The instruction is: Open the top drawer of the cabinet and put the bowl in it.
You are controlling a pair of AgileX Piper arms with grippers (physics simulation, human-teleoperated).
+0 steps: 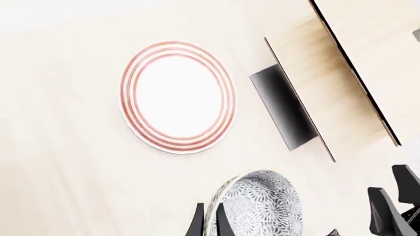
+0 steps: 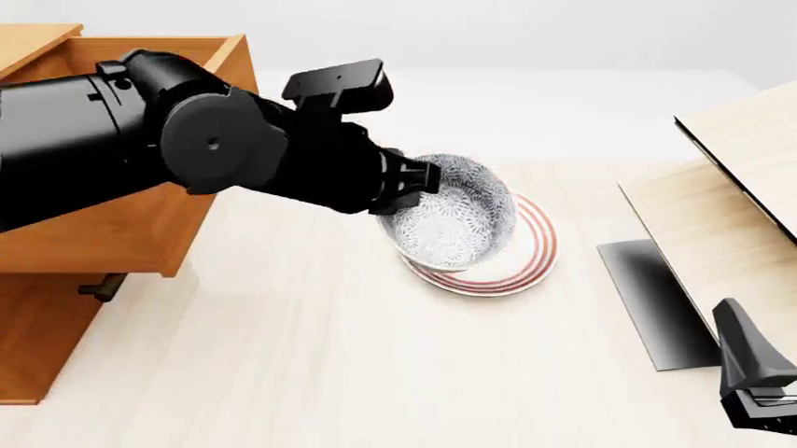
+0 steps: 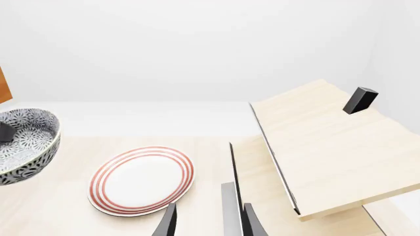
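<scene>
The left hand [image 2: 417,187] is gripping the bowl [image 2: 454,224] by its rim, 1 finger inside the wall and 1 outside, and is holding it lifted and tilted above the plate [image 2: 524,266] with the red rings. In the right wrist view the bowl is hanging clear of the counter [image 2: 312,355], apart from the plate below it. The top drawer [image 2: 137,224] of the cabinet [image 2: 37,345] is standing pulled out at the counter's left edge, its open box facing up, well to the left of the bowl.

The right hand [image 3: 206,221] is waiting near the counter's right front corner, beside the pale wood unit [image 2: 734,187]; its fingers are standing apart with nothing between them.

The bowl is looking like glazed ceramic: stiff, light for its size, smooth and likely slippery, and breakable if dropped. A pinch on the rim wall is the sensible hold, though a single-sided grip is leaving the bowl free to swing, so the carry to the drawer is probably calling for a slow, level move and a low release.
</scene>
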